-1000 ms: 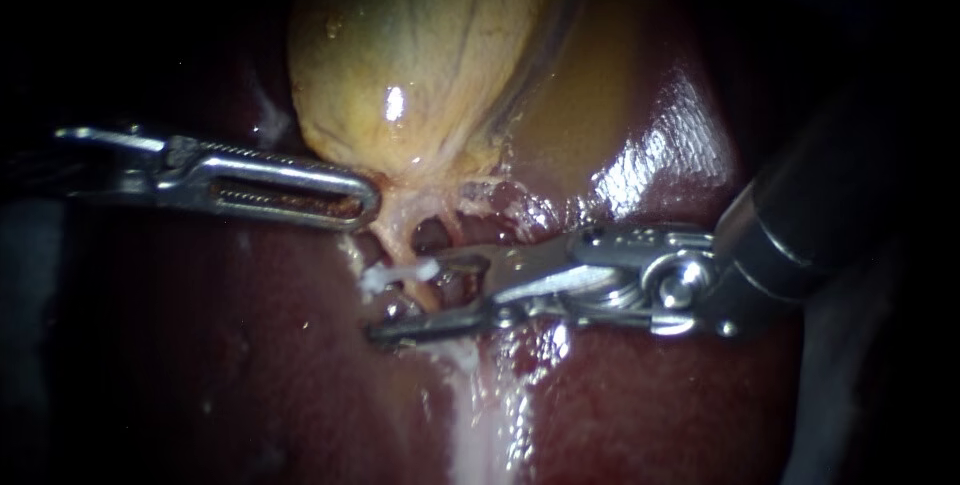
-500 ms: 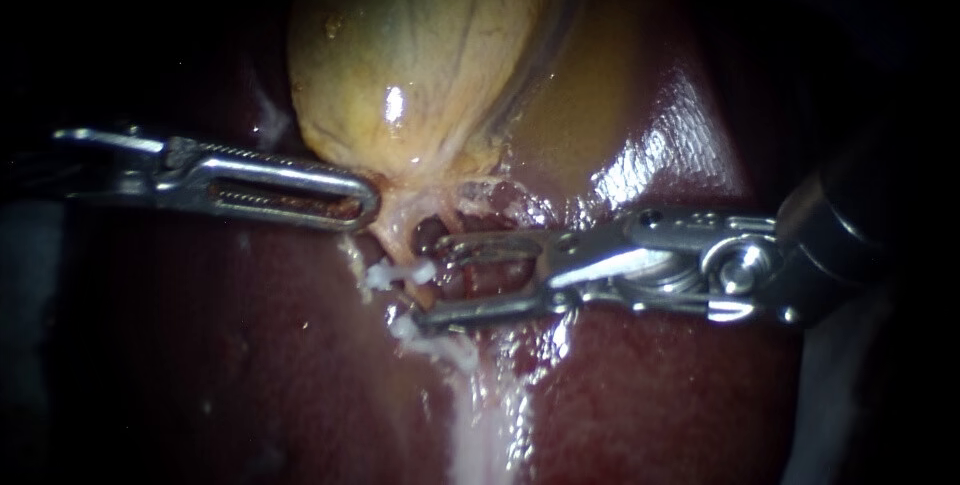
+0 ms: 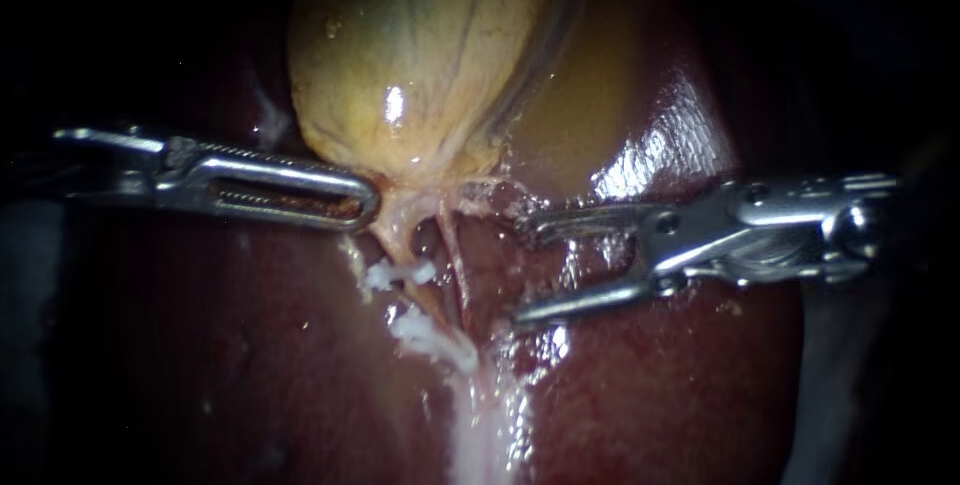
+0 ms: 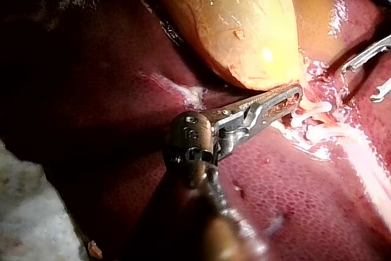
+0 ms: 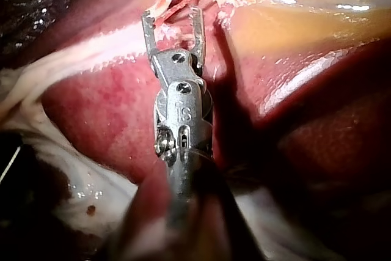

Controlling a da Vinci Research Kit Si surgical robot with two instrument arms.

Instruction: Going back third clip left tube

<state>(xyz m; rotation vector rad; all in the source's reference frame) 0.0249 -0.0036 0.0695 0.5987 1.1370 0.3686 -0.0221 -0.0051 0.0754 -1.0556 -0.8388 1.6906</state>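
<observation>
Left tube point(image 3: 420, 297) is carrying white clips point(image 3: 400, 273). Right instrument point(image 3: 525, 275) is holding its jaws wide and empty beside it. Left instrument point(image 3: 365, 207) is seemingly pinching the gallbladder point(image 3: 400, 65) over the liver point(image 3: 650, 395).

The left tool point(image 3: 362, 202) reaches in level from the left, its jaws lying together. The right tool point(image 3: 523, 273) enters from the right, jaws spread wide, tips pointing toward the left tool.

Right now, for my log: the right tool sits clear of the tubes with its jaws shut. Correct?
Not quite. The right tool does sit clear of the tubes, but its jaws are open: the endoscope view shows a wide gap between them, with nothing gripped.
</observation>
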